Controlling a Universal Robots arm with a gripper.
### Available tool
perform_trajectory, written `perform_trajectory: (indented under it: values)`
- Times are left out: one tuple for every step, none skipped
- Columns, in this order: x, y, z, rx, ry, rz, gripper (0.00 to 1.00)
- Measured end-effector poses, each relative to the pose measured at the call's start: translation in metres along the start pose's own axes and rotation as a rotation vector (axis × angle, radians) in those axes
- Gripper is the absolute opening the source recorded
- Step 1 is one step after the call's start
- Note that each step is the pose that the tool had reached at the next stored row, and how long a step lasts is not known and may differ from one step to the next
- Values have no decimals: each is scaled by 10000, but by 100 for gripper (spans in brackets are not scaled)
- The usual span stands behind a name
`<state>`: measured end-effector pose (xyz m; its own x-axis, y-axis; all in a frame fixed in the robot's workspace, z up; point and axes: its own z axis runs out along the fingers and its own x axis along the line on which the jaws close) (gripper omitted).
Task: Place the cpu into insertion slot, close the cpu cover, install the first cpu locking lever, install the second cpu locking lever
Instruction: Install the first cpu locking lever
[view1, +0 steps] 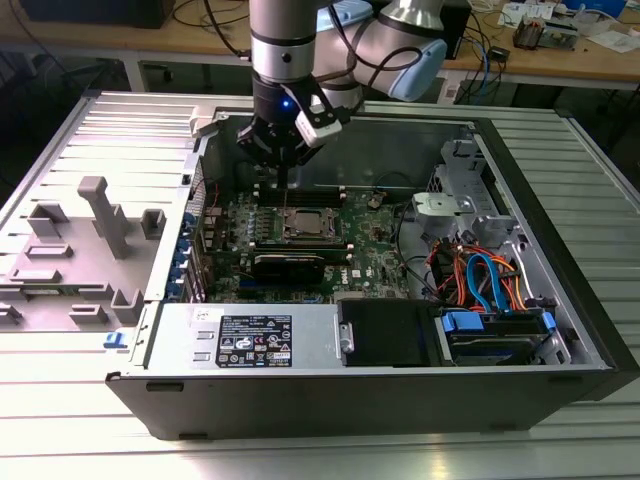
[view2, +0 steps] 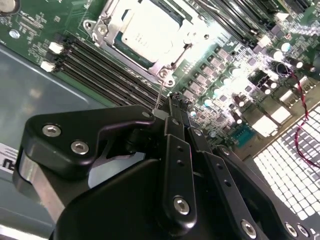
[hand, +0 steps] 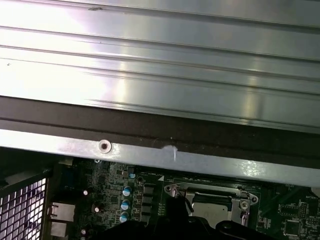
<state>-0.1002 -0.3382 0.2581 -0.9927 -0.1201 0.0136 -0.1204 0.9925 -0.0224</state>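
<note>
The cpu (view2: 150, 30) sits in the slot (view2: 134, 54), its pale metal top flat and level. The cover (view2: 111, 37) is down over it, so I see the chip through the square window. From the cover's corner a thin wire lever (view2: 159, 95) runs to the tips of my gripper (view2: 172, 102). The fingers (view2: 176, 150) are drawn together with no gap between them. I cannot tell whether the lever is pinched or only lies against them.

In the exterior view the gripper (view1: 284, 170) hangs just over the slot's far edge, near the middle of the green board (view1: 375, 240). Black memory slots (view2: 100, 67) lie just beside the cover. The board lies in an open case (view1: 400, 400). Orange and blue cables (view1: 480, 280) are bunched at the exterior view's right, and grey fixtures (view1: 100, 215) stand on the table at its left.
</note>
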Motion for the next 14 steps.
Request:
perform_trajectory:
  values:
    - [-6,-1,1,0,0,1,11]
    - [-11,-2,2,0,0,1,11]
    - [-15,-2,3,1,1,2,11]
    - [-21,-2,3,0,0,2,11]
    - [-26,-3,5,0,0,3,11]
    - [-35,-3,7,7,1,7,11]
    - [-42,-4,9,16,2,10,11]
    - [-53,-5,28,28,4,16,11]
    - [-57,-5,44,29,5,21,11]
    - [-61,-5,60,30,5,22,11]
    - [-64,-5,73,30,4,23,11]
    - [-65,-5,75,31,6,25,11]
    - [-66,-3,78,30,5,25,11]
    - [-69,-1,80,30,4,24,11]
